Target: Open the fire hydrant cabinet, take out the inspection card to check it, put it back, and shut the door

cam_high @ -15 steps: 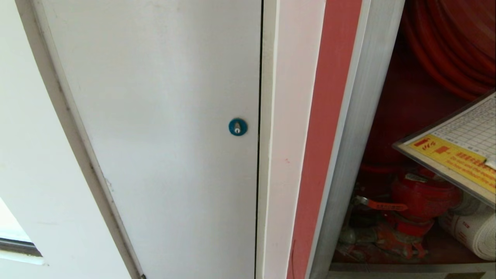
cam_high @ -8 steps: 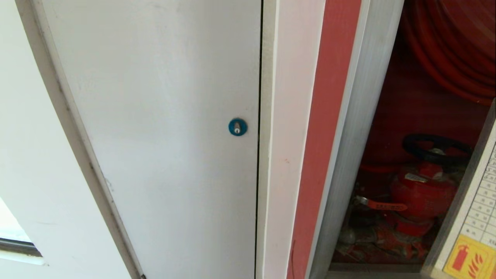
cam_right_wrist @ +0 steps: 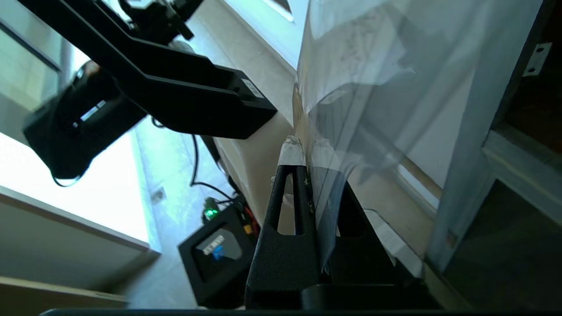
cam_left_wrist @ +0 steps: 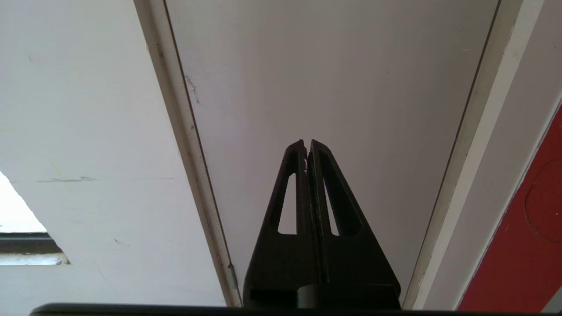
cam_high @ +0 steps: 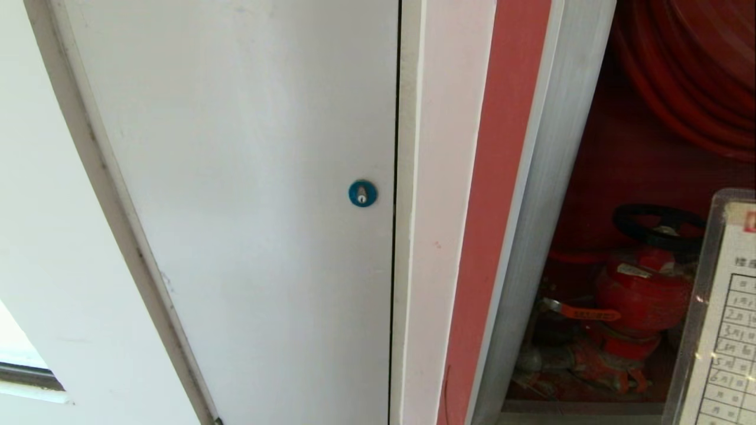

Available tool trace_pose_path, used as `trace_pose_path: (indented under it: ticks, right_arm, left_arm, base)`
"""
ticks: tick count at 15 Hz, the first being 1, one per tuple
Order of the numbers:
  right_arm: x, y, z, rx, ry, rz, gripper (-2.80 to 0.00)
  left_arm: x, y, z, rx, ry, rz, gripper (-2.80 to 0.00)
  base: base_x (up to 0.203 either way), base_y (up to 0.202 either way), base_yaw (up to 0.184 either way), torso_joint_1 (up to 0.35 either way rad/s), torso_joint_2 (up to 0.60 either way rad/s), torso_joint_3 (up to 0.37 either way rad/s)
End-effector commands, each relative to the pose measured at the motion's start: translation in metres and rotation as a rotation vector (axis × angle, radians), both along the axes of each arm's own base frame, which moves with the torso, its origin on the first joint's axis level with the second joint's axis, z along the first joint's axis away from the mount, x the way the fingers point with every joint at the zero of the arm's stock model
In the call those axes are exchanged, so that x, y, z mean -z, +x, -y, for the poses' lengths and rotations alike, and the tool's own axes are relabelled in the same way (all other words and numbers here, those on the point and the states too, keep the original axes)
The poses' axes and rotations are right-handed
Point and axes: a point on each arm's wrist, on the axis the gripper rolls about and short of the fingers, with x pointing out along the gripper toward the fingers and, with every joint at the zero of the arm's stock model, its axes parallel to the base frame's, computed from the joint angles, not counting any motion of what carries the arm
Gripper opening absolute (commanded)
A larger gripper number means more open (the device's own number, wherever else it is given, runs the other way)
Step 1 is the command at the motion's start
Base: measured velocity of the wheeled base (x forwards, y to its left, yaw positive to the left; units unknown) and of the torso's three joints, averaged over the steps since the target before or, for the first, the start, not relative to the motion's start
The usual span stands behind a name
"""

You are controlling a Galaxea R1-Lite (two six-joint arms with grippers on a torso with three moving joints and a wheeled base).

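Inspection card (cam_high: 723, 330) now upright at cabinet's right edge, right tool (cam_right_wrist: 307, 151) clamping it.

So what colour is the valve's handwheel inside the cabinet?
Black, above the red valve body; the handwheel shows best in the head view.

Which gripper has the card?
The right gripper: its fingers pinch the inspection card. The left gripper is shut on nothing, facing the white door.

Cabinet floor (cam_high: 582, 407), red valve (cam_high: 644, 301) standing on it
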Motion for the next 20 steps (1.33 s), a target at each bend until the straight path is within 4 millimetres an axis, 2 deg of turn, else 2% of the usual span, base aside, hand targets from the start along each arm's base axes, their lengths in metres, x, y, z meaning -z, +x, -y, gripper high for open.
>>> trace_pose_path:
  ticks: [1, 11, 15, 20]
  right_arm:
    - [0.001, 0.013, -0.005, -0.022, -0.040, -0.015, -2.80]
    - [-0.009, 0.058, -0.026, -0.146, -0.122, 0.034, -2.80]
    - [-0.020, 0.069, -0.036, -0.210, -0.126, 0.046, -2.80]
    - [-0.033, 0.094, -0.054, -0.264, -0.143, 0.064, -2.80]
  left_arm:
    - [0.007, 0.002, 0.000, 0.000, 0.001, -0.025, -2.80]
    - [0.007, 0.002, 0.000, 0.001, 0.001, -0.027, -2.80]
    - [0.007, 0.002, 0.000, 0.000, 0.001, -0.027, -2.80]
    - [0.008, 0.002, 0.000, -0.001, 0.001, -0.027, -2.80]
  base:
    - [0.000, 0.000, 0.000, 0.000, 0.00, 0.000]
    - [0.000, 0.000, 0.000, 0.000, 0.00, 0.000]
    - [0.000, 0.000, 0.000, 0.000, 0.00, 0.000]
    - [0.000, 0.000, 0.000, 0.000, 0.00, 0.000]
